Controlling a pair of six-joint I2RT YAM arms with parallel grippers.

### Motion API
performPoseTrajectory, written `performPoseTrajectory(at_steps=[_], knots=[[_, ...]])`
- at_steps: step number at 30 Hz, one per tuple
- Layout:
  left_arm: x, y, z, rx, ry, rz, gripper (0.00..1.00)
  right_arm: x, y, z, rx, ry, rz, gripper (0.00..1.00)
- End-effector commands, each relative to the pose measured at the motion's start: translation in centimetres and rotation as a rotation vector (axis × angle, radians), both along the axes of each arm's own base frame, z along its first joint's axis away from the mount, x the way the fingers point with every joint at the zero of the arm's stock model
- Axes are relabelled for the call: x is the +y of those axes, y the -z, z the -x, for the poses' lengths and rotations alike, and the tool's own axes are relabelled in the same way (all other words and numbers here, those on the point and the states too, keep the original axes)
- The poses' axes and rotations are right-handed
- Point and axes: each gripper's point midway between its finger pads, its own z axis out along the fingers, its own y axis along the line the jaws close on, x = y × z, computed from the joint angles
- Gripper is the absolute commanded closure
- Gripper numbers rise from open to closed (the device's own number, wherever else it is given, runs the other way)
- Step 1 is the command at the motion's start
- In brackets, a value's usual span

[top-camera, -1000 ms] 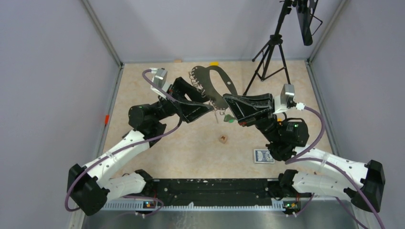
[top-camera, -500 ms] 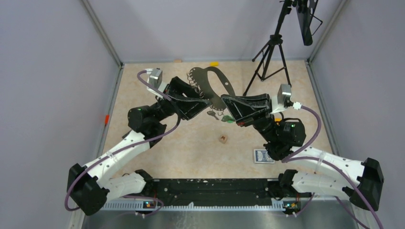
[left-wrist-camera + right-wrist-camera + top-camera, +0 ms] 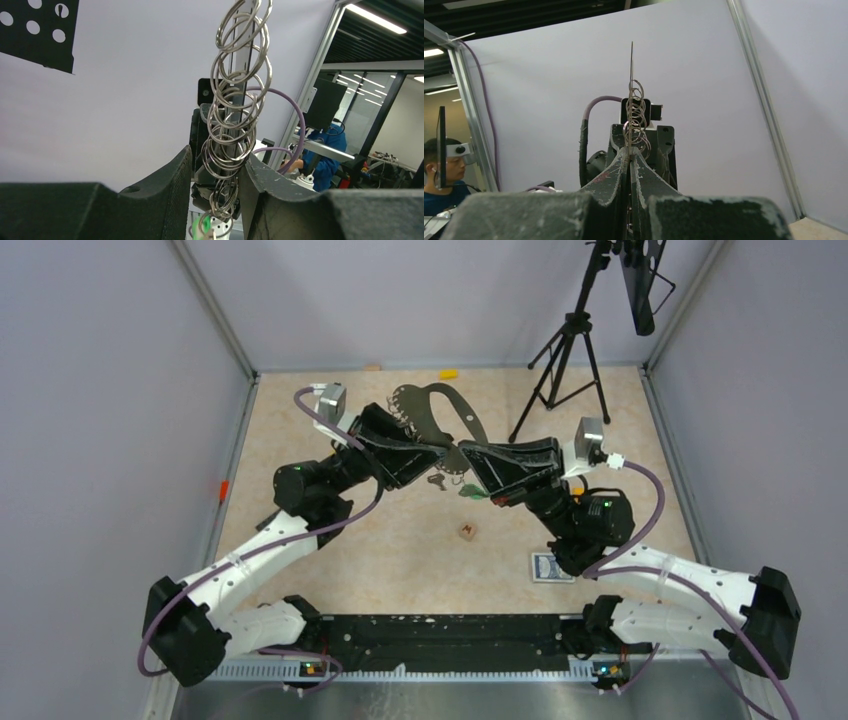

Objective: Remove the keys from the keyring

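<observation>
The keyring (image 3: pixel 450 395) is held clear of the table (image 3: pixel 400 560), clamped edge-on in the fully closed jaws of the right claw (image 3: pixel 630 162), above which its thin plate rises. The keys (image 3: pixel 440 480) are not yet detached. The dark ones and the green-headed key (image 3: pixel 478 492) hang just below both claws, from a chain of small split rings (image 3: pixel 235 125) that appears to be strung along the plate's scalloped edge. That chain passes between the fingers of the left claw (image 3: pixel 216 182), whose jaws stand partly open. A gap remains on one side, and no hold on any ring can be confirmed. Compared with a second ago, the left claw's jaws have been narrowed about the rings, and the keyring has been carried slightly towards that claw. It is judged that a pinch on a ring or key is being prepared, with the plate steadied against the pull, and that removal has not begun. A risk is noted that several rings may be caught together. Further off, a small brown cube (image 3: pixel 467 531) lies well below the claws, and a black tripod (image 3: pixel 560 350) stands beyond the right claw.
</observation>
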Motion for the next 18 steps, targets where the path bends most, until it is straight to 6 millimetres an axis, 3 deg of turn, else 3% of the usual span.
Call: performPoseTrajectory(at_steps=[1,6,9,14,18], knots=[[0.59,-1.56,0.67,-0.047,-0.002,0.056,0.57,-0.94,-1.05,0.84,-0.034,-0.026,-0.058,1.00],[0.57,-1.67,0.54,-0.045,-0.007,0.056,0.61,-0.87,-0.46,0.82,-0.025,-0.032,-0.051,1.00],[0.45,-1.55,0.38,-0.038,-0.006,0.052,0.72,-0.95,-0.30,0.89,-0.022,-0.035,-0.054,1.00],[0.25,-1.39,0.33,-0.029,0.001,0.037,1.00,-1.13,-0.33,0.91,-0.026,-0.028,-0.055,1.00],[0.36,-1.42,0.18,-0.020,-0.015,0.033,1.00,-1.22,-0.34,1.08,-0.040,-0.021,-0.048,1.00]])
